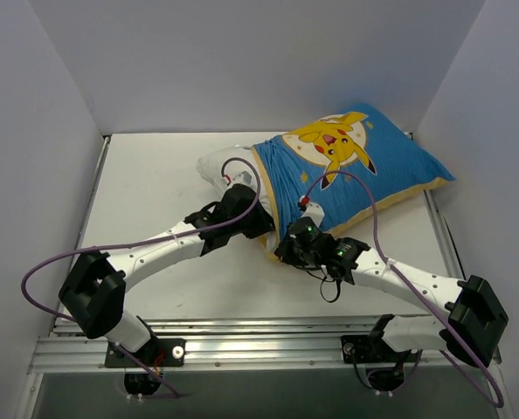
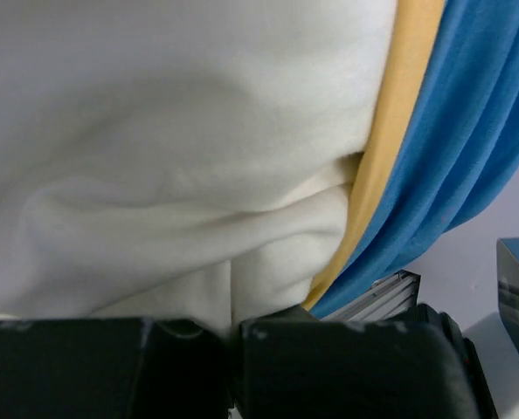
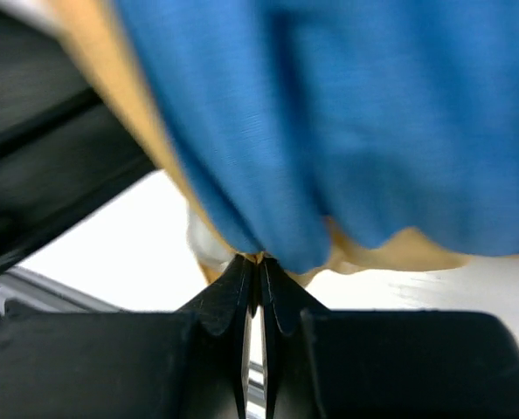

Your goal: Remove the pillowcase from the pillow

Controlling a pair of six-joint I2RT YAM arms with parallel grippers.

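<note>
The blue pillowcase [image 1: 390,166] with its yellow cartoon print lies at the back right of the table and covers most of the pillow. The white pillow [image 1: 217,166] sticks out of its left, open end. My left gripper [image 1: 259,225] sits at the near side of that opening. In the left wrist view it [image 2: 229,336] is shut on a fold of the pillow [image 2: 172,157], beside the yellow trim [image 2: 399,113] and the pillowcase [image 2: 474,131]. My right gripper [image 1: 286,249] is shut on the pillowcase's near corner. The right wrist view shows it [image 3: 259,259] pinching the hem under bunched pillowcase [image 3: 347,113].
White walls [image 1: 58,131] close in the table on the left, back and right. An aluminium rail [image 1: 242,336] runs along the near edge by the arm bases. Purple cables [image 1: 364,188] loop over both arms. The right arm's wrist [image 2: 517,292] is close to my left gripper.
</note>
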